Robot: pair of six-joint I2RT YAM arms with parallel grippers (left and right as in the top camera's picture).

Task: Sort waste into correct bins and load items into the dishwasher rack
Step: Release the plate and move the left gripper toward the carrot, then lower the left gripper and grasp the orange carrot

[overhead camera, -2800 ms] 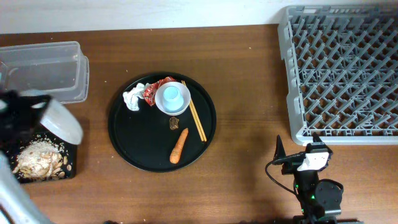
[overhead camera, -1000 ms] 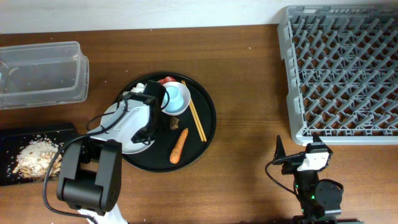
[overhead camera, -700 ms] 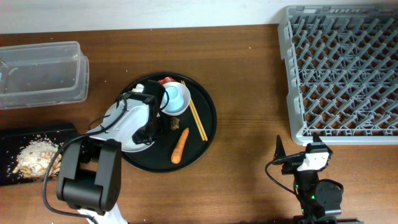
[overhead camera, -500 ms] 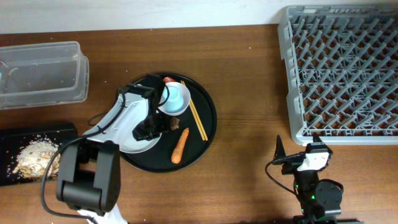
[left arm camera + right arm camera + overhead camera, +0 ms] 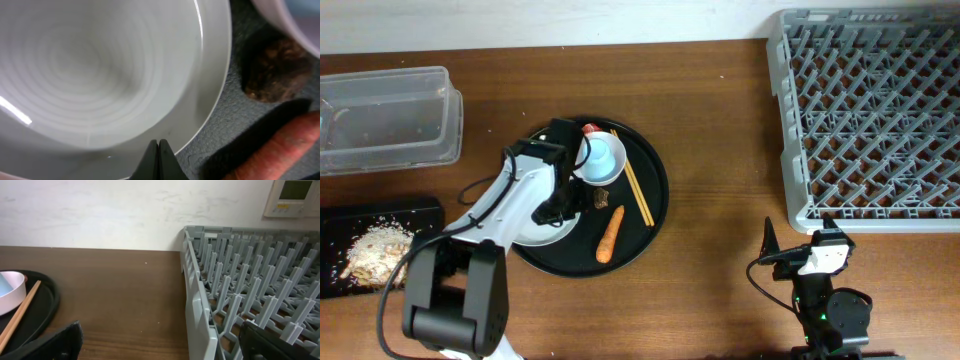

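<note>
White plate (image 5: 100,75), my left gripper (image 5: 158,150) shut and empty above its rim, sits centre-left over the black tray (image 5: 575,258), just beside the cup (image 5: 600,158). Swinging toward the rack (image 5: 870,110) upper right, a thin pinch may slip, or I clip the cup. My right gripper (image 5: 160,330) is spread.

Surroundings of the two end effectors, task objects omitted.
A round black tray (image 5: 632,248) lies under the left gripper (image 5: 158,148), and a small dark-brown lump (image 5: 272,70) rests on it just ahead and to the right of the tips. The wooden table (image 5: 720,120) extends beneath both. Ahead of the right gripper (image 5: 160,347) stands a white wall (image 5: 100,210) bearing a pale wall panel (image 5: 295,197) at upper right.
</note>
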